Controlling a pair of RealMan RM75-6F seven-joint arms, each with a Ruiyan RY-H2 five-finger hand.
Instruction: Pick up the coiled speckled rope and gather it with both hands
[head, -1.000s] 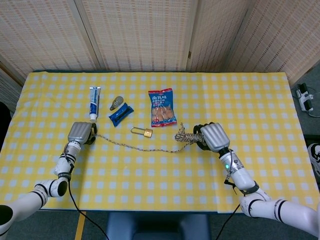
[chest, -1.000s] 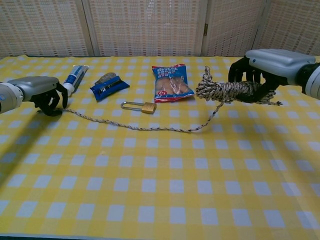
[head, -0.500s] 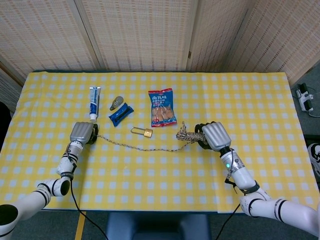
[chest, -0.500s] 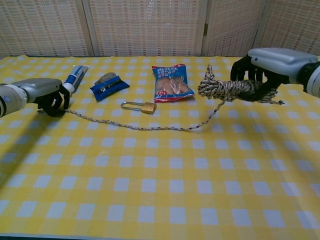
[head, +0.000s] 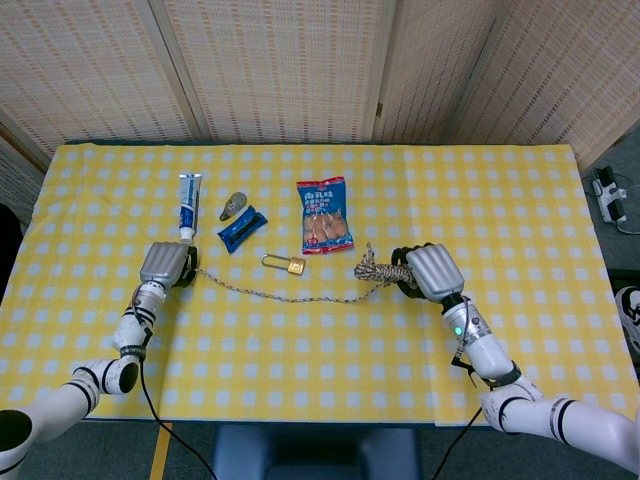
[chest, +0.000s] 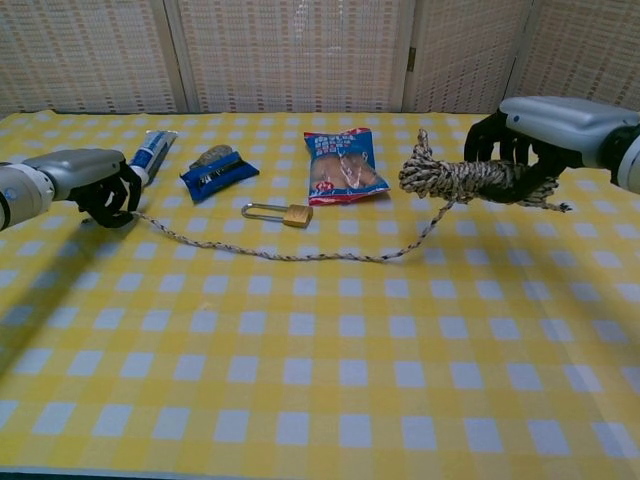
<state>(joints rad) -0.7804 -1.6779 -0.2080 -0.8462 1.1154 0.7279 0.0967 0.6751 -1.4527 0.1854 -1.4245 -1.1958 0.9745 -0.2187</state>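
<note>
Right hand (chest: 548, 130) was wrapped around the coiled bundle of the speckled rope (chest: 455, 180), holding it off the table over the checked yellow tablecloth (chest: 320, 380); the fingers (chest: 500, 150) curled over the coil, with a frayed end sticking out past them on the far side. In the head view the same right hand (head: 432, 271) sat right of centre with the bundle (head: 380, 271) jutting out toward the middle.

Left hand (chest: 85, 180) was clenched on the other end of the rope, low at the cloth near the table's left side; head view showed it as left hand (head: 165, 265). Can't tell whether it rested on the cloth or hovered just over it.

Between the two hands the loose strand ran slack across the cloth, sagging in a shallow curve and passing just in front of the padlock (chest: 283, 214).

Other items behind the strand:
- toothpaste tube (chest: 150, 155), just beside the left hand
- blue wrapper packet (chest: 219, 174), with a small greyish object (chest: 214, 155) touching or just behind it; too small to identify
- red and blue snack bag (chest: 345, 166), near the coil but apart from it

Woven screen panels (chest: 290, 50) stood behind the table
</note>
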